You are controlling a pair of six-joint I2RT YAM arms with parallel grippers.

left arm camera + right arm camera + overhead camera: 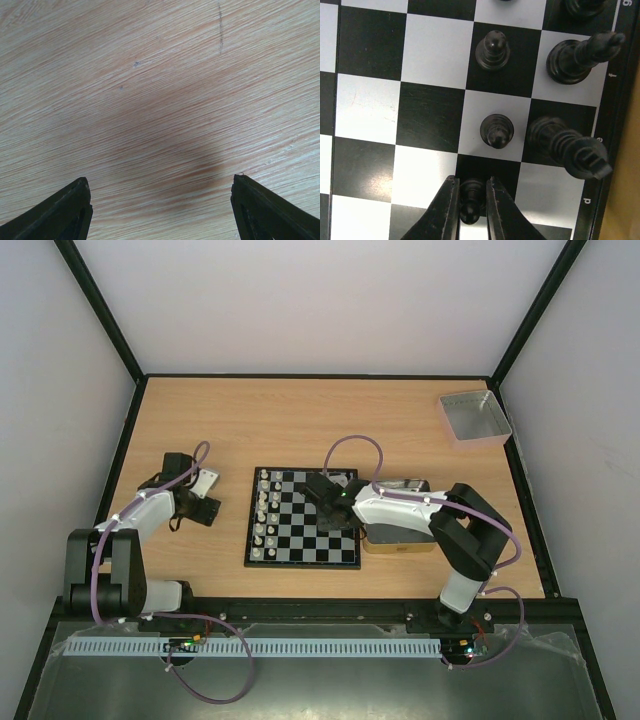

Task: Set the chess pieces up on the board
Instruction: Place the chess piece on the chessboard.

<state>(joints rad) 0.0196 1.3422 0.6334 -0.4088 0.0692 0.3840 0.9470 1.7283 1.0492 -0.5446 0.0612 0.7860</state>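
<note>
Pale wooden tabletop (150,75) fills the scene. Right gripper (471,186) is clamped on a small black pawn (469,205) over a dark square near the black-and-white checkered chessboard's (430,115) right edge, beside other black pieces (492,47). Whitish pieces (262,515) line the board's left side. Left gripper (161,179), jaws wide apart, hovers over bare wood left of the board.

High camera spans the table (300,420); right wrist closely shares the board (305,540).

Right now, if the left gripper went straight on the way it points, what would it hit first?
The table. The left gripper points down at the wood, jaws open, and nothing shows in between. How far off the wood is, I can't tell.
</note>
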